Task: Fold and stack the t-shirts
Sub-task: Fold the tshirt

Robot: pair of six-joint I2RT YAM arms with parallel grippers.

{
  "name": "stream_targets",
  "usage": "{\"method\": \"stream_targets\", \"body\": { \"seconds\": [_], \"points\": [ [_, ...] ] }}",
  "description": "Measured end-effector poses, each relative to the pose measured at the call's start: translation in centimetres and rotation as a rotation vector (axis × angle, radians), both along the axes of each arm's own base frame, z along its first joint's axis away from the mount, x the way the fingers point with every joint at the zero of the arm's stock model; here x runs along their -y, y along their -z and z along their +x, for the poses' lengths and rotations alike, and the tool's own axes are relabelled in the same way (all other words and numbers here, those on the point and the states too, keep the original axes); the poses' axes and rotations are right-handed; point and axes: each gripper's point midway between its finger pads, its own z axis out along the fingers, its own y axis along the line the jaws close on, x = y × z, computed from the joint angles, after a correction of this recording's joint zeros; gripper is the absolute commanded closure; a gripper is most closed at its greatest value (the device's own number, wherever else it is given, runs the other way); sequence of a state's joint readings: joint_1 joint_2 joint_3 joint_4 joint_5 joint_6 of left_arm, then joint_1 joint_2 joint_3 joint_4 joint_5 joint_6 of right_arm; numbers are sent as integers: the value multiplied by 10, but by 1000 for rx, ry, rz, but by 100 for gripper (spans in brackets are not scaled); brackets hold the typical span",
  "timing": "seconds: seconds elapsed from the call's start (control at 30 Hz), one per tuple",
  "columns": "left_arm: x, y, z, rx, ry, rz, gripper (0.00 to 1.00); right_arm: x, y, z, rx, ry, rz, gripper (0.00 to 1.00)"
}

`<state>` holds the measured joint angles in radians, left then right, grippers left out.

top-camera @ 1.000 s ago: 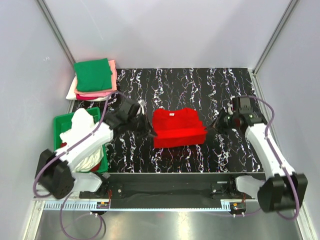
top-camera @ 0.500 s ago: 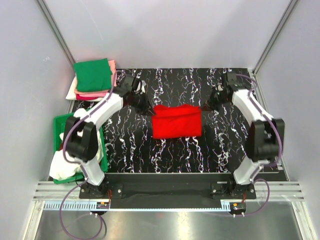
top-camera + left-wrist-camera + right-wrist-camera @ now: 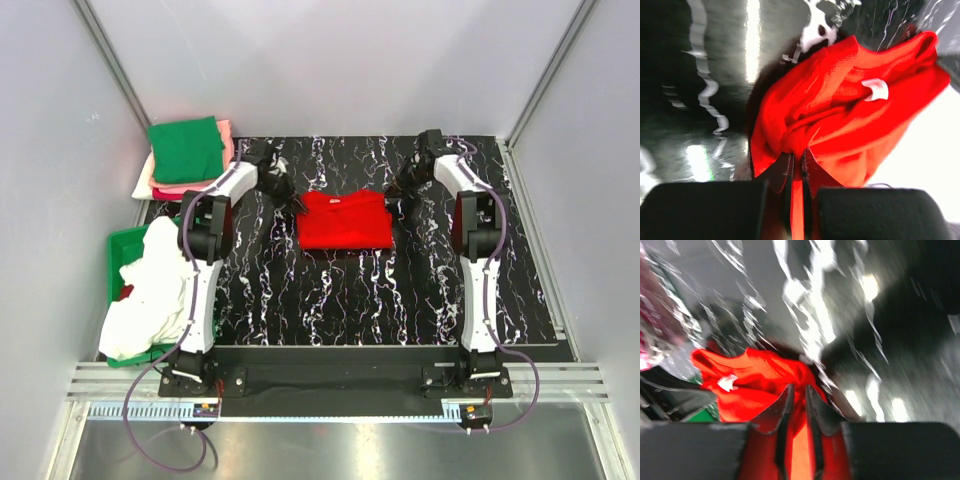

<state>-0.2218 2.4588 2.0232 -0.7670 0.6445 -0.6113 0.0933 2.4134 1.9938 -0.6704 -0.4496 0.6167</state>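
I am pinching the red t-shirt (image 3: 345, 220) with both claws at once. My left claw (image 3: 296, 203) is gripping its far left corner and my right claw (image 3: 393, 198) is gripping its far right corner. The shirt is lying folded on the black marbled table (image 3: 400, 300), a little behind the middle, between my two outstretched arms.

In the left wrist view, my left claw (image 3: 797, 159) is pressing its fingers nearly together, with a fold of red cloth (image 3: 840, 115) caught between them. A small white label (image 3: 876, 90) is showing on the cloth beyond. In the right wrist view, my right claw (image 3: 799, 392) is clamping red cloth (image 3: 755, 375) in the same way, though that picture is blurred. The label (image 3: 727, 383) is showing there too.

At the far left corner a folded green t-shirt (image 3: 186, 148) is sitting on top of a stack. A pink t-shirt (image 3: 226, 150) is peeking out under it, and something white (image 3: 142, 185) is lying at the bottom. Nearer to me on the left, loose white cloth (image 3: 150, 290) is spilling out of a green bin (image 3: 125, 245).
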Motion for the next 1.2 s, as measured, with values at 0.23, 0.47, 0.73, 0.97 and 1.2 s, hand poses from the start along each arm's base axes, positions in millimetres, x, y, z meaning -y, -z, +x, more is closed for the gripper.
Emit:
{"method": "stream_targets", "body": {
  "seconds": [0.23,0.47,0.73,0.97,1.2],
  "points": [
    [-18,-12,17,1,-69,-57,37,-8,-29,35,110,31,61,34],
    [-23,-36,21,54,-72,-52,1,-6,-29,26,115,21,57,33],
    [-45,-106,-4,237,-86,95,1,-10,-78,-44,192,-10,111,37],
    [-1,-132,-57,359,23,82,1,-61,-111,-68,323,-146,305,56],
    [49,-60,-102,242,162,96,2,-79,-30,-80,166,-175,398,63]
  ]
}}
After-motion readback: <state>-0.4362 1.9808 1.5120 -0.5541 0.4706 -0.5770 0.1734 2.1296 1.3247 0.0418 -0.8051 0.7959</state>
